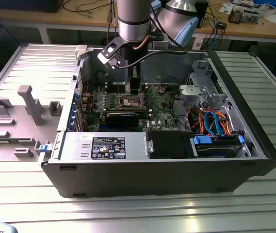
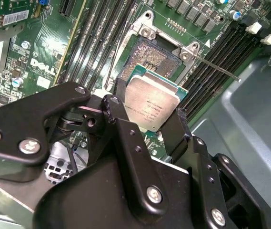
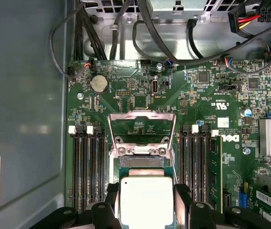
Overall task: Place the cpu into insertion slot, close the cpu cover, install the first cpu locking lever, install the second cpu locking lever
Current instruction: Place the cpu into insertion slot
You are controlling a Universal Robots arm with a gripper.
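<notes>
We hold chip (image 2: 153,98) flat, gripper (image 2: 148,109) clamped on its two edges; socket (image 2: 147,57) lies just below, slightly ahead; cover (image 3: 142,115) stands open

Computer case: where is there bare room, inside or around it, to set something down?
Free: the ribbed table beside the computer case, and the bare grey case floor beside the motherboard. Crowded: the motherboard, where the tool holds the cpu by the insertion slot, and the corner of orange and blue cables.
</notes>
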